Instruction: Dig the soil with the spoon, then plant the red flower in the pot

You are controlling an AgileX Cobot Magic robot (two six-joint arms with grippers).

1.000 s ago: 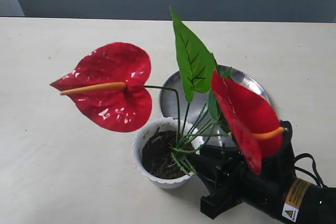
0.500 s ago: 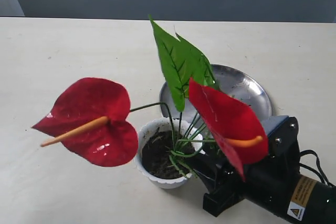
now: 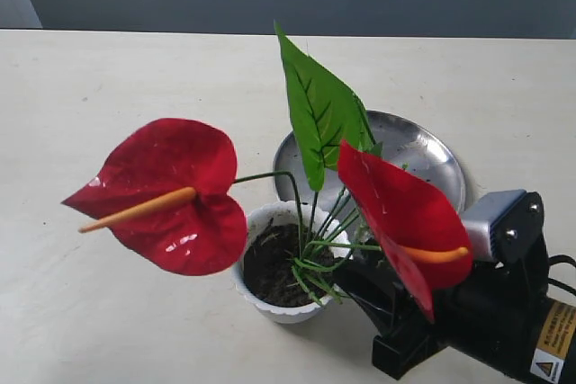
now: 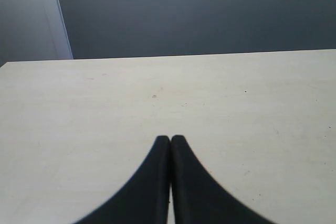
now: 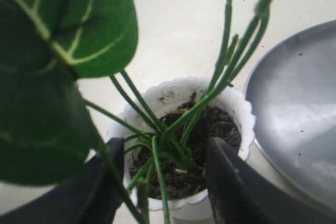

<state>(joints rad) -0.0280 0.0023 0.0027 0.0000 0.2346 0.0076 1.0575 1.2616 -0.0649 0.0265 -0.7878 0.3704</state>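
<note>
The red flower (image 3: pixel 171 191) stands with its green stems (image 5: pixel 173 129) in the dark soil (image 3: pixel 270 269) of the white scalloped pot (image 3: pixel 245 283). One bloom hangs out to the left; the other (image 3: pixel 400 209) hangs over my right arm. My right gripper (image 3: pixel 358 287) is open, level with the pot's near rim. Its two fingers stand either side of the stem bundle (image 5: pixel 164 148), apart from it. The soil (image 5: pixel 215 124) shows between the stems inside the pot (image 5: pixel 176 90). My left gripper (image 4: pixel 170 139) is shut on nothing above bare table. The spoon is out of view.
A wide shiny steel plate (image 3: pixel 423 155) lies right behind the pot, close to its rim, and fills one side of the right wrist view (image 5: pixel 294 129). A large green leaf (image 3: pixel 319 114) rises above the pot. Pale tabletop (image 3: pixel 108 312) surrounds everything.
The flower has swung: its left bloom dropped lower and further left, and the leaf shifted. My right arm has drawn back a little to the right, away from the pot.
</note>
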